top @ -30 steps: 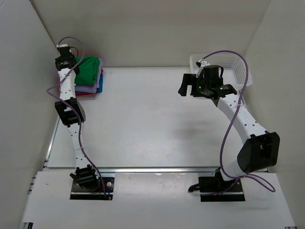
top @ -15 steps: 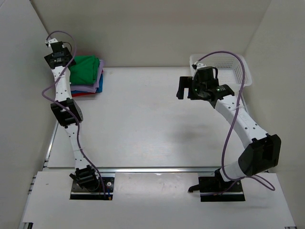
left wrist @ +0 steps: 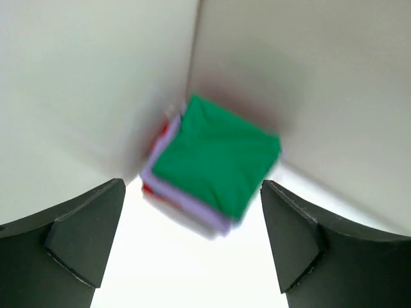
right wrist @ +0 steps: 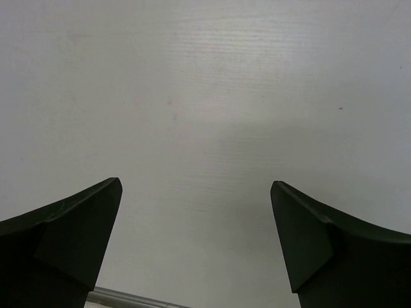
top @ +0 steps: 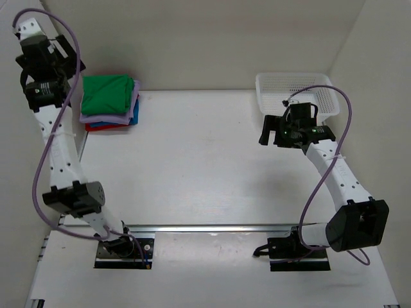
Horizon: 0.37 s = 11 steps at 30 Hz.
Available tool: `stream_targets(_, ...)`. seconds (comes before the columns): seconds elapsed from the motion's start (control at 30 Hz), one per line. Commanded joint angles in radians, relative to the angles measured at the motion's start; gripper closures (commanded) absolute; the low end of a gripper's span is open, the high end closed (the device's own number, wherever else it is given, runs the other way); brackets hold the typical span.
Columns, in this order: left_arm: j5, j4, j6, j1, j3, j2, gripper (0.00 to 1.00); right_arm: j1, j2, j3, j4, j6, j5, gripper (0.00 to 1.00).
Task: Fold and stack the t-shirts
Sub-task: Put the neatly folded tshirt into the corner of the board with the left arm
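Lately withdrawn from the pile: left gripper, noted raised high at the far-left corner, well apart from the cloth hovered over a second before. Found its jaws spread wide and holding nothing, confirmed through the left wrist view.

Recorded the green t-shirt lying folded and flat on top of the pile in the far-left corner of the tabletop. Noted the lavender t-shirt directly beneath and the red t-shirt showing at the near edge. Could not confirm neat alignment of the lower layers, owing to blur in the wrist view.

Logged the right gripper drawn back towards its own side since the second before. Found it hanging above bare tabletop beside the white basket, jaws likewise parted and empty. Saw no loose shirt on the tabletop.

Judged the green t-shirt released and stacked, and the task complete or close to it, pending a check for further garments.
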Motion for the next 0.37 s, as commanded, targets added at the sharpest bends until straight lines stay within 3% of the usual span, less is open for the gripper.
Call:
stream_targets(0.0, 0.071, -0.093, 0.017, -0.062, -0.226, -0.133, 0.01, 0.018, -0.054, -0.027, -0.007, -0.053, 0.012, 0.01)
stream_targets(0.13, -0.099, -0.031, -0.003, -0.164, -0.583, -0.384, 0.01, -0.032, -0.137, -0.099, 0.068, -0.053, -0.075, 0.01)
stream_targets(0.2, -0.066, 0.021, -0.03, -0.159, -0.743, -0.49, 0.01, -0.039, -0.156, -0.12, 0.067, -0.068, -0.101, 0.0)
stream_targets(0.33, -0.01, 0.125, -0.076, -0.165, -1.074, -0.737, 0.01, 0.018, -0.159, -0.117, 0.022, -0.085, 0.001, 0.01)
